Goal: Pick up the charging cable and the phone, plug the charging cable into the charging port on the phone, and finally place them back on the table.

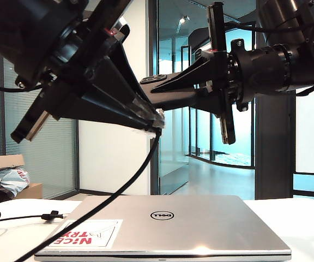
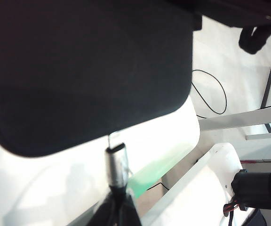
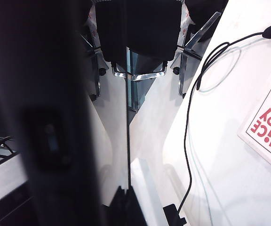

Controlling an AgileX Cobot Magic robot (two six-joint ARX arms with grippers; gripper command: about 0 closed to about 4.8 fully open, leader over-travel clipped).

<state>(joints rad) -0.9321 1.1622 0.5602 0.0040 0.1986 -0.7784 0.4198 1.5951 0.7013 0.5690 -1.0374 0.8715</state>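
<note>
While left gripper (image 1: 156, 123) jaws clench the thin black charging cable (image 1: 113, 196) at frame centre, right gripper (image 1: 156, 90) jaws grasp the flat black phone (image 2: 88, 70) above the white tabletop (image 1: 304, 224).

Left gripper (image 1: 156, 121) sits mid-frame with its fingers pinched together on the charging cable (image 1: 125, 188), which droops from the fingertips down to the lower left and trails across the table (image 1: 304, 218); a black tie strap (image 1: 52, 215) lies on the cord at far left. Right gripper (image 1: 146, 87) reaches in from the upper right, its fingers closed on the phone (image 1: 162, 79), seen as a sizeable slab just above the left fingertips. A closed silver Dell laptop (image 1: 168, 226) with a red-lettered sticker (image 1: 86, 233) fills the lower centre.
</note>
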